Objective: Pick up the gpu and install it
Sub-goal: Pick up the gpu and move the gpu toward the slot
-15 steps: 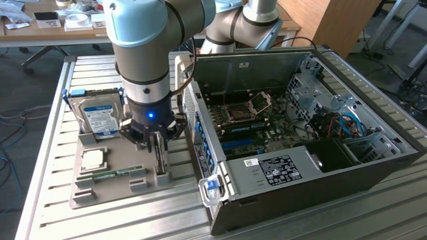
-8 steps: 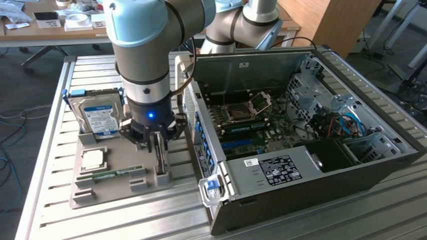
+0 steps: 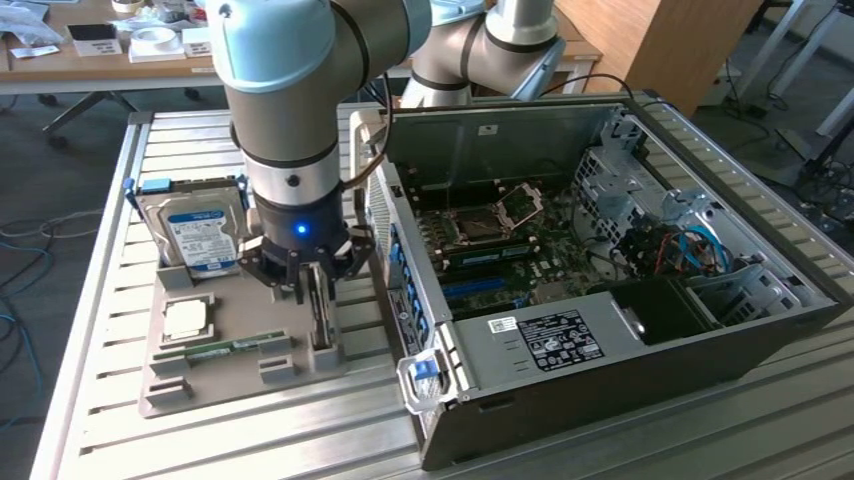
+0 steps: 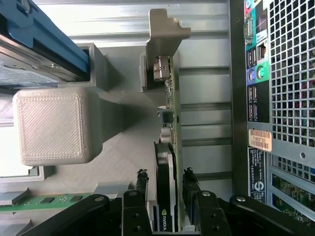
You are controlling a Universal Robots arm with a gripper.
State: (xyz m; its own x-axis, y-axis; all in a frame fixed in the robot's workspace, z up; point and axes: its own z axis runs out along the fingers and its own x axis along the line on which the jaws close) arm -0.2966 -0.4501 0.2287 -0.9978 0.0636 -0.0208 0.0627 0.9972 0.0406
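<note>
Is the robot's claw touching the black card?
Apart. Wrist view: the black gripper straddles the thin black gpu card, a gap on each side.

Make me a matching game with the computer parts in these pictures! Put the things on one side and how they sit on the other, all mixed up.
Things:
1. gpu
2. hard drive
3. RAM stick
4. computer case

How they sit:
A. stands on edge in the grey tray's holders
B. side open, motherboard showing inside
C. stands on edge, with the open gripper astride it
D. stands upright at the tray's far end, blue-white label facing out

Pairs: 1-C, 2-D, 3-A, 4-B
</note>
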